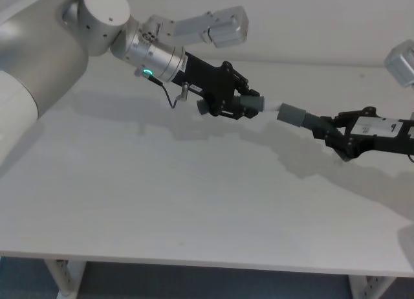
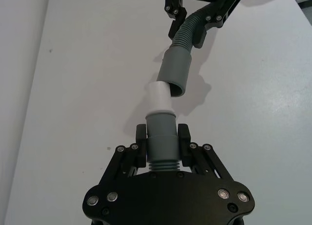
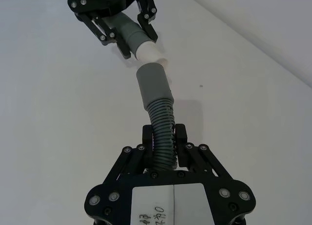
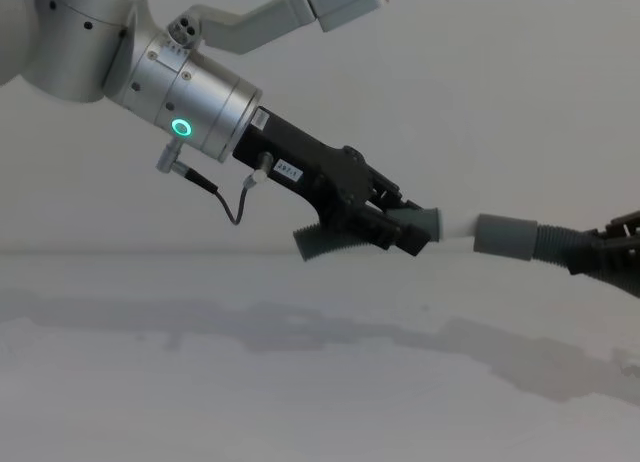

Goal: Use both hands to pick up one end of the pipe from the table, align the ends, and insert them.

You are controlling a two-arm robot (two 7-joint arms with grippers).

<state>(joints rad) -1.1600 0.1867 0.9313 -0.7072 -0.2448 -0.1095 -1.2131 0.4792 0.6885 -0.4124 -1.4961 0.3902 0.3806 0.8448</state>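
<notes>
The two hose pieces are held in the air above the tabletop (image 1: 194, 202), meeting end to end between the arms. The whitish tip (image 2: 159, 97) of the left piece sits at the mouth of the wider grey sleeve (image 2: 175, 70) of the right piece, its edge just outside the rim, off to one side; in the left wrist view the sleeve is tilted a little off the tip's line. In the chest view the tip (image 4: 458, 227) bridges the gap between the two cuffs.

The left pincer (image 1: 240, 105) is clenched on the smooth grey cuff (image 2: 161, 135) of its piece, whose ribbed tail (image 4: 322, 242) sticks out below the pincer body. The right pincer (image 1: 328, 131) is clenched on the ribbed hose (image 3: 164, 137) just behind the sleeve (image 3: 153, 84). Both pincers hang well clear of the tabletop, casting shadows on it.
</notes>
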